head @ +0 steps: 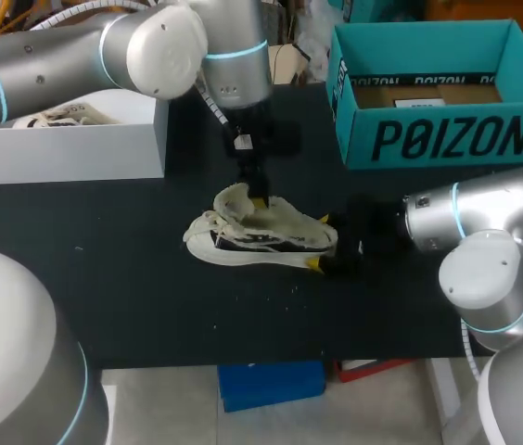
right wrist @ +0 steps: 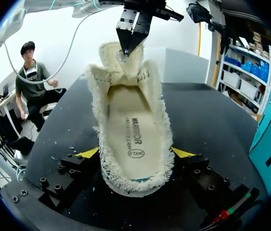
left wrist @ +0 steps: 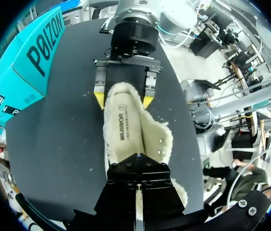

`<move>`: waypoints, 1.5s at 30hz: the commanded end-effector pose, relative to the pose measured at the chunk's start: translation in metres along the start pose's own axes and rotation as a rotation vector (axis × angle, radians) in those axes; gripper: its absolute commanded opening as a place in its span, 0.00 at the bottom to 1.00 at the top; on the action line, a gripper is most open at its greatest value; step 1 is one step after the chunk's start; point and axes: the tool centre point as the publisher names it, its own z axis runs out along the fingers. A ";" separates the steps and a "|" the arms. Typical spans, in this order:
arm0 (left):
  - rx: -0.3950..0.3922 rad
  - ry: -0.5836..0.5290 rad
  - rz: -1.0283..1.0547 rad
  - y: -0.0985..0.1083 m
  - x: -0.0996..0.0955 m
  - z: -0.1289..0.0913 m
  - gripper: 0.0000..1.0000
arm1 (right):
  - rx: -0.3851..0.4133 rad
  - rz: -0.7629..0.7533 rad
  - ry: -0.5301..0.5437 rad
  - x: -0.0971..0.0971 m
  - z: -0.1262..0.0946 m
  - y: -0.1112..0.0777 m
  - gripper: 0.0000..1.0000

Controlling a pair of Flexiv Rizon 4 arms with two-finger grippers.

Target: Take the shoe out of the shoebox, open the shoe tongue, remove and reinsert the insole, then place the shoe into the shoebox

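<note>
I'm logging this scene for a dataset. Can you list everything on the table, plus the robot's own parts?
shoe: 1, cream, lying mid-table
tongue: 1, cream, pulled up from the shoe's opening
insole: 1, cream, inside the shoe
shoebox: 1, teal, open, far right of the table
white box: 1, white, far left of the table; contents unclear
table: 1, black, under everything
left gripper: 1, black with yellow tips, above the shoe, shut on the tongue
right gripper: 1, black with yellow tips, at the heel, one finger on each side of the shoe
</note>
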 end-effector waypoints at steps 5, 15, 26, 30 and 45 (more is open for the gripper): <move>0.008 0.055 0.001 -0.005 -0.017 0.022 0.00 | 0.002 0.001 -0.001 0.000 0.000 -0.002 0.00; 0.017 0.103 0.009 -0.016 -0.018 0.053 0.00 | 0.002 0.001 -0.001 0.000 0.000 -0.002 0.00; 0.019 0.127 0.017 -0.021 -0.008 0.072 0.00 | 0.002 0.001 -0.001 0.000 0.000 -0.002 0.00; 0.009 0.125 0.017 -0.021 -0.001 0.074 0.00 | 0.002 0.001 -0.001 0.000 0.000 -0.002 0.00; -0.031 0.138 0.010 -0.018 0.007 0.094 0.00 | 0.002 0.001 -0.001 0.000 0.000 -0.002 0.00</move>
